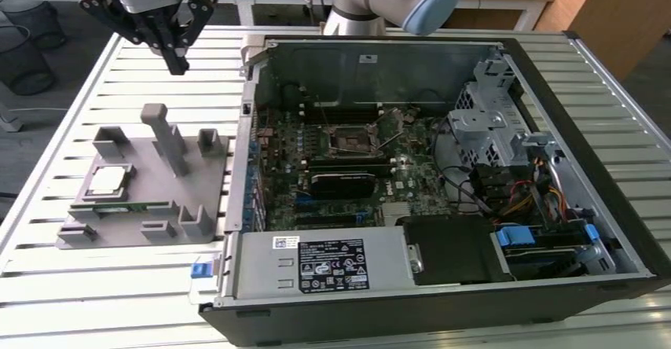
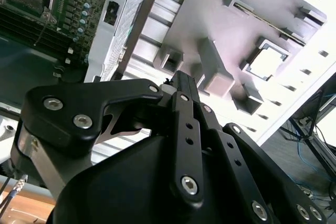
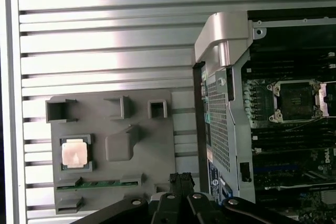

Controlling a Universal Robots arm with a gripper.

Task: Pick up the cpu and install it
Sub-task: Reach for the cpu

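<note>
The cpu (image 1: 108, 180) is a small silver square lying flat in a recess of the grey holder (image 1: 141, 160), at the exterior view's left, beside the open computer case. It also shows in both wrist views, as the cpu (image 3: 74, 153) and the cpu (image 2: 265, 62). My gripper (image 1: 177, 66) hangs in the air over the holder, well above the table, fingers pointing down and shut with nothing between them. The fingertips (image 3: 181, 178) meet over the holder's edge nearest the case. The motherboard's empty socket (image 1: 354, 138) sits open inside the case.
A green memory stick (image 1: 118, 206) lies in the holder next to the cpu. Upright grey posts (image 1: 168, 137) rise from the holder. The case wall (image 1: 243, 129) stands between holder and motherboard. A power supply (image 1: 320, 264) and drive bays (image 1: 493, 113) are inside the case.
</note>
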